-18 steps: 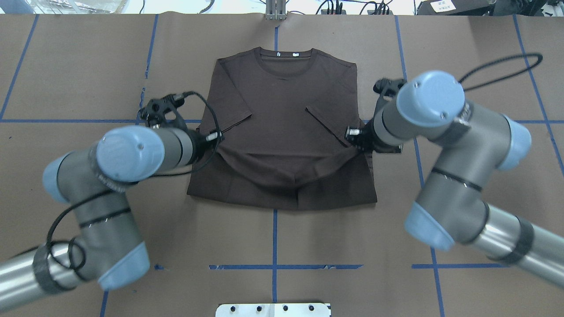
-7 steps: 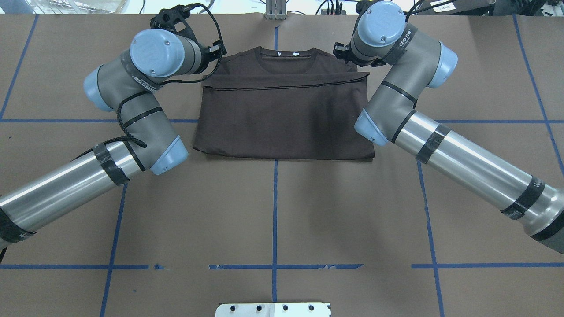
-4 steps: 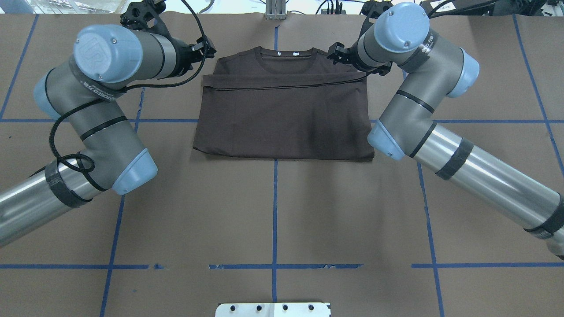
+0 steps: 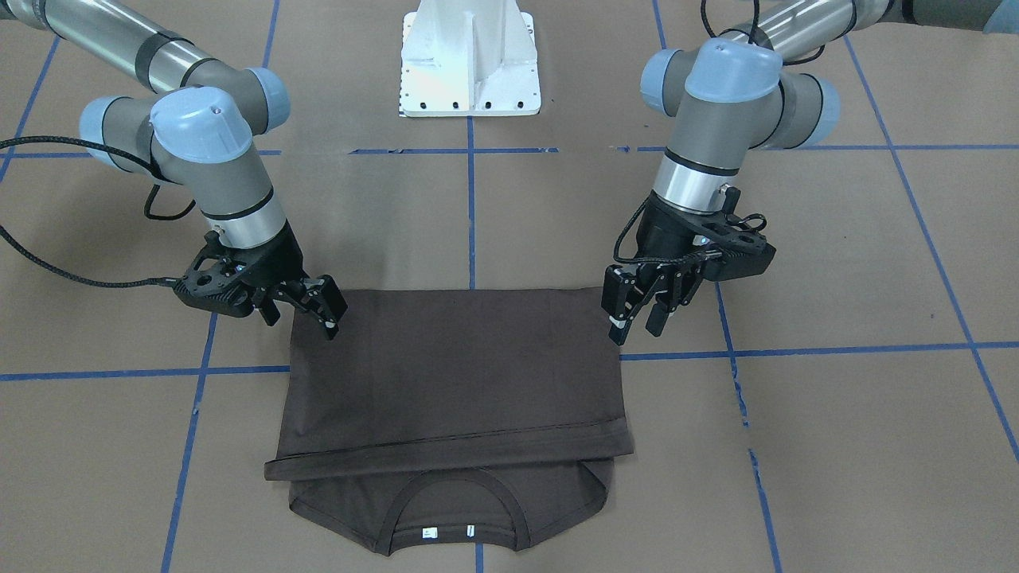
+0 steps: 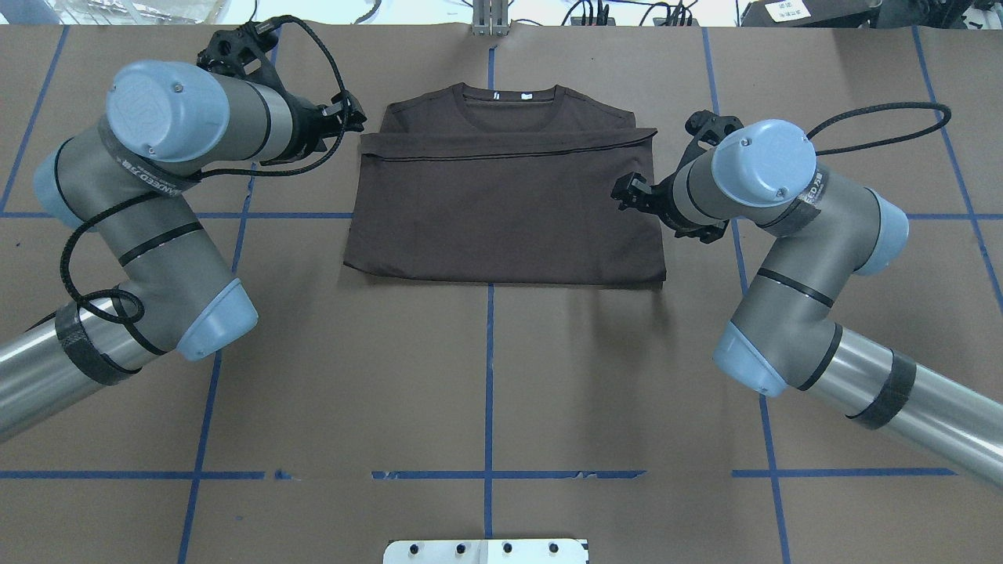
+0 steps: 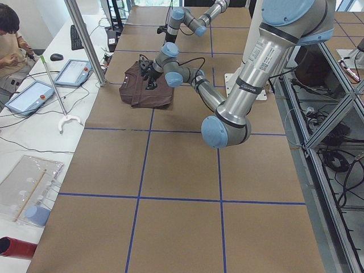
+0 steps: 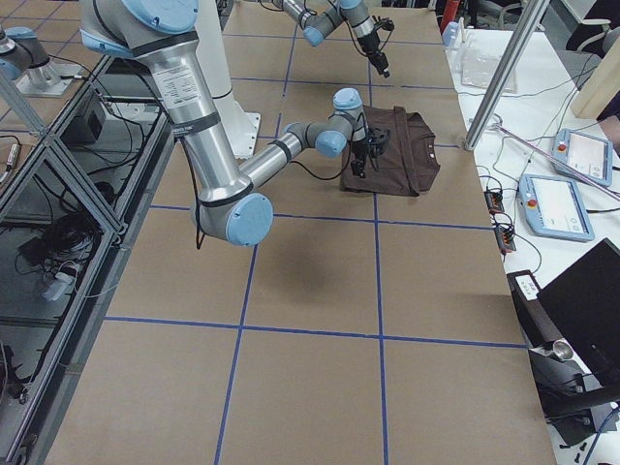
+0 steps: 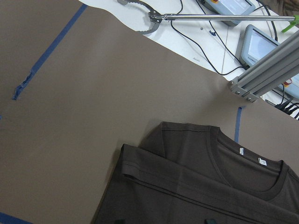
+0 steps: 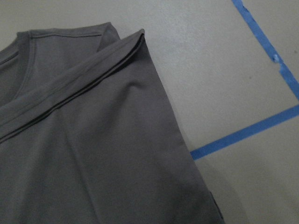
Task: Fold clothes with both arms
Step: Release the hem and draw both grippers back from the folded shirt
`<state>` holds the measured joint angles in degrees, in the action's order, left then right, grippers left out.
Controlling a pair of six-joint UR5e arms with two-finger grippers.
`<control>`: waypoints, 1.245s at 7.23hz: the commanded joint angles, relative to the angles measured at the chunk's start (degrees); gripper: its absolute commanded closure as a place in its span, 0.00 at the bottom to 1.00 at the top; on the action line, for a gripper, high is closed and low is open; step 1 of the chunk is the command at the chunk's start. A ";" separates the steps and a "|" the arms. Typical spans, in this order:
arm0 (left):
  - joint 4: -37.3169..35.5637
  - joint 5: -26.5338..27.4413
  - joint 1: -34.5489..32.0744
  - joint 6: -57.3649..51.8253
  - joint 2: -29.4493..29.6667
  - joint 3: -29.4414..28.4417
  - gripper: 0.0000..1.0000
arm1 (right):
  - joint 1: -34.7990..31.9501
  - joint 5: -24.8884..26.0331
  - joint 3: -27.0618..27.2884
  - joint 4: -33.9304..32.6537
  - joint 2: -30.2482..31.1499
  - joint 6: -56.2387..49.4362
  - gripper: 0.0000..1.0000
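On the brown table (image 5: 486, 376), folded T-shirt (image 5: 501, 211) lay flat, collar (image 5: 509, 110) exposed. Left gripper (image 4: 635, 328) and right gripper (image 4: 301, 318) hovered at its edges, fingers apart, both empty.

Left hand (image 4: 641, 306) and right hand (image 4: 306, 306) hover with fingers spread, pointing down, both tilted inward.
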<state>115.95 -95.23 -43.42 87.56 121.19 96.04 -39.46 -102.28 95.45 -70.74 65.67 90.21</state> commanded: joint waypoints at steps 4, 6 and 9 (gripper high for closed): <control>0.07 -0.04 0.09 -0.02 0.09 0.11 0.37 | 2.55 -5.36 0.53 0.07 4.46 3.12 0.16; 0.07 -0.04 0.09 0.07 0.27 0.29 0.37 | 2.98 -5.82 0.62 -0.01 4.74 4.61 0.66; 0.07 0.13 0.18 -0.02 -0.17 -0.33 0.37 | 2.12 -6.88 -1.05 -0.02 3.86 4.45 1.00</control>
<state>116.02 -95.19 -43.27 87.58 121.20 95.95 -36.71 -109.06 94.94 -70.73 69.88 94.76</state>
